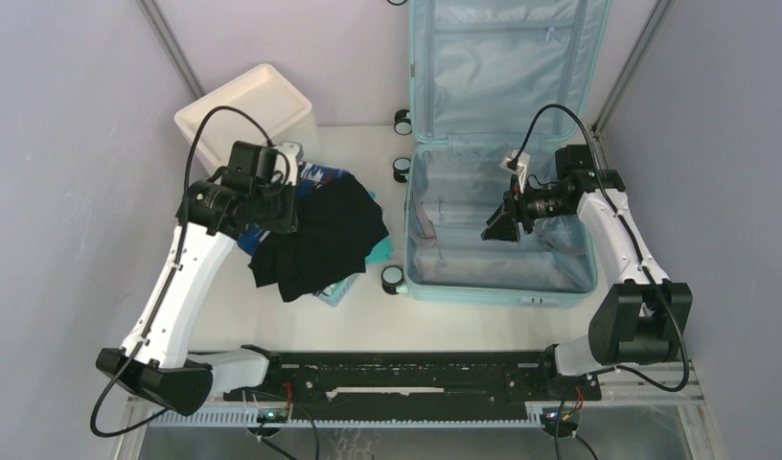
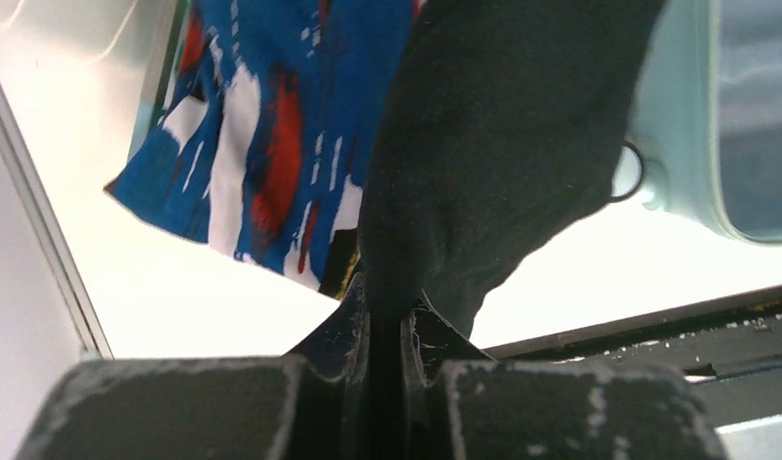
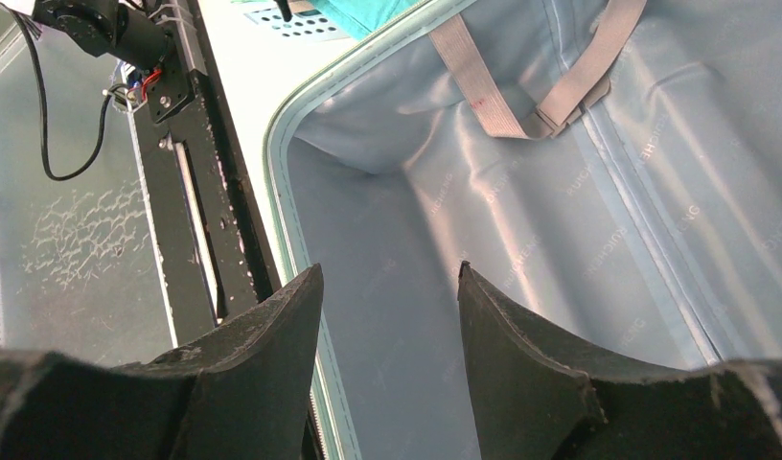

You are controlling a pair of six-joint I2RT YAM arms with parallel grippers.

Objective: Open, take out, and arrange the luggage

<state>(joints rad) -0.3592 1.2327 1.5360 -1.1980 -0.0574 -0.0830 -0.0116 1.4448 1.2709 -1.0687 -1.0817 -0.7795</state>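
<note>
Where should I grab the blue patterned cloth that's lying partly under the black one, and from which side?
Probably the blue patterned cloth's exposed edge nearest the white bin, coming from that side. The black garment covers the rest of it, so only that edge lies free to pinch.

Booth w/ pale grey walls: left wall (image 1: 71, 144) outboard of left claw (image 1: 284, 213), right wall (image 1: 723, 125) outboard of right claw (image 1: 494, 228), back wall (image 1: 349, 57) beyond both. Slanted metal posts (image 1: 172, 46) at far corners. White worktop (image 1: 368, 316) under claws, bright even light, glare nr left claw. Black rail (image 1: 397, 369) on near side.
</note>
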